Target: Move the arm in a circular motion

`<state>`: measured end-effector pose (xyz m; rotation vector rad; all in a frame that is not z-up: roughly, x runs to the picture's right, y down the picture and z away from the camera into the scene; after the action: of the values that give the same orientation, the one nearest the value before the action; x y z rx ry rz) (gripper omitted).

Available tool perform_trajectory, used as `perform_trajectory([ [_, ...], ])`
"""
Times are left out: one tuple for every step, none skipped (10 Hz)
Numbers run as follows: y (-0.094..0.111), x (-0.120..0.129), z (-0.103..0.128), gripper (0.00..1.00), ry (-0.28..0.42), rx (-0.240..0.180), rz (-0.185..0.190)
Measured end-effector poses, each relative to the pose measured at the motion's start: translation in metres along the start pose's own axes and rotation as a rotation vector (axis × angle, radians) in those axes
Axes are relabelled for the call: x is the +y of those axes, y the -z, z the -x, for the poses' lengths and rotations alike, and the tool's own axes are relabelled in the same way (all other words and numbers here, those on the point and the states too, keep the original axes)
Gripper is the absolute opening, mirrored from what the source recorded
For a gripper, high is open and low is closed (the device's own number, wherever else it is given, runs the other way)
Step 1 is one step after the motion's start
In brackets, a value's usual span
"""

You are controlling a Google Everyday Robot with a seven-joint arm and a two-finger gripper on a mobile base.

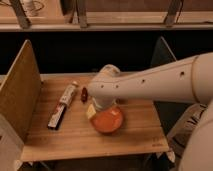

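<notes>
My arm [150, 82] reaches across the table [70, 140] from the right, apparently mid-circle. My tool [92, 110] hangs above the orange bowl's [109, 122] left rim; I cannot tell its state. Next move: an arc clearing that bowl.

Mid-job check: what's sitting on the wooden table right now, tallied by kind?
orange bowl: 1
long packet: 1
small red item: 1
Total: 3 visible on the table.
The arm hides a patch behind the bowl, so anything there goes uncounted. The gripper hangs at the bowl's left rim.
</notes>
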<state>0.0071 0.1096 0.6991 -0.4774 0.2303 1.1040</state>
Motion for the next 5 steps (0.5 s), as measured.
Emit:
perform_trajectory([
  [0.004, -0.027, -0.015, 0.80, -0.058, 0.004, -0.028],
  [0.013, -0.065, -0.025, 0.80, -0.128, 0.002, -0.076],
  [0.023, -0.100, -0.026, 0.80, -0.185, -0.004, -0.128],
  [0.030, -0.127, -0.021, 0.80, -0.219, -0.008, -0.173],
  [0.036, -0.151, -0.009, 0.80, -0.239, -0.013, -0.227],
])
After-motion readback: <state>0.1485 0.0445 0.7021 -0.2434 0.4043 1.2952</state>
